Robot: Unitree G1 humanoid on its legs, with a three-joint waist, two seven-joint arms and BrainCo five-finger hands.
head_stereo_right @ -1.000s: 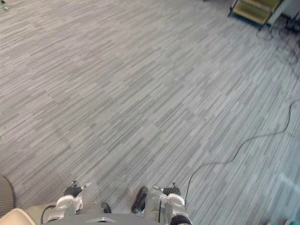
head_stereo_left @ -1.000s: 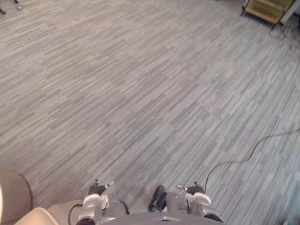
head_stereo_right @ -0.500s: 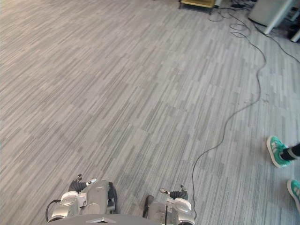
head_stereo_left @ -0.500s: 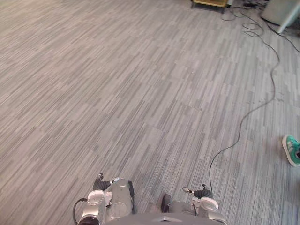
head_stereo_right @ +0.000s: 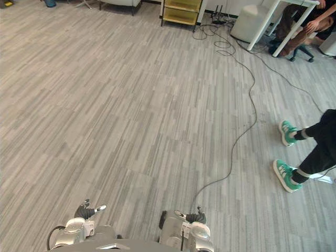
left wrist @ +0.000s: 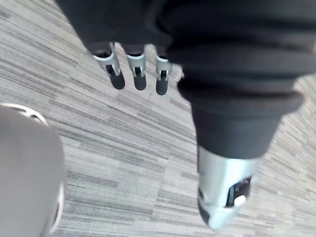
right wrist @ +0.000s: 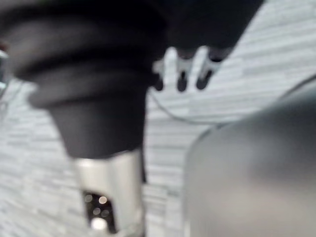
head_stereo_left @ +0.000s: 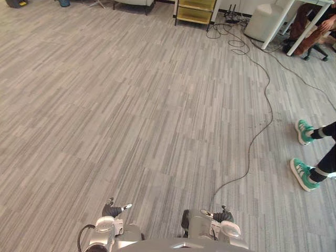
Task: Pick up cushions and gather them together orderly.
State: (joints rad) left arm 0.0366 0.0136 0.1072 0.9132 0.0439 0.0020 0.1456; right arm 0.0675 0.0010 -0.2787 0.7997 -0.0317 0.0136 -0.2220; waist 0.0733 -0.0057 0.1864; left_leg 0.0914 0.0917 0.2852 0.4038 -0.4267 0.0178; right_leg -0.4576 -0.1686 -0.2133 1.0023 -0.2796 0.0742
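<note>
Hands low at near edge: left hand point(head_stereo_left: 111, 210) and right hand point(head_stereo_left: 224, 216), fingers relaxed, grasping nothing. Person's green shoes point(head_stereo_left: 303, 174) right; yellow shelf point(head_stereo_left: 195, 10) far.

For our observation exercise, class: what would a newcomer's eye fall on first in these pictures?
The person's bright green shoes stand out at the right edge against the wide grey striped carpet. At the far end stands a yellow shelf unit, with a seated person in the far right corner. The left hand and right hand hang open and empty at the near edge.
</note>
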